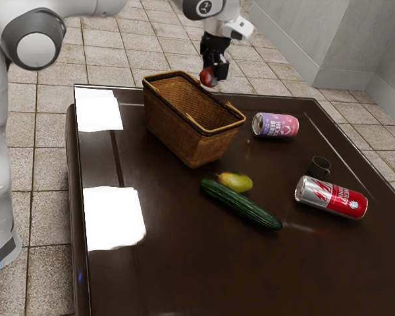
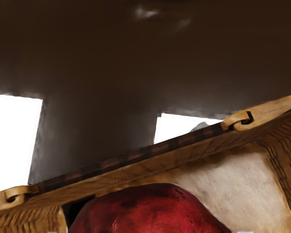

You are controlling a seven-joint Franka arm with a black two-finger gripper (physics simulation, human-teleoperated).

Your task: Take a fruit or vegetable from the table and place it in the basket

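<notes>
Beige square-tiled floor spreads around the table, with pale grey walls meeting it beyond. On it stands the dark brown, glossy table, bright white patches gleaming along one side. The brown woven basket with dark rim bands and tan handles stands upright on the tabletop.

My black two-finger gripper hangs above the basket's rim height, toward its far side in the exterior view, its fingers parted only by the width of what they grip. A long dark green cucumber lies on the table near the basket. Two cans lie on their sides: a red and silver one, and a pink and purple one nearer the basket. A yellow-green, pear-like fruit rests just beside the cucumber. Between my fingers I hold the round red fruit or vegetable, raised clear of the tabletop; in the wrist view it overlaps the basket's opening. Near the red and silver can sits a small dark mug.
</notes>
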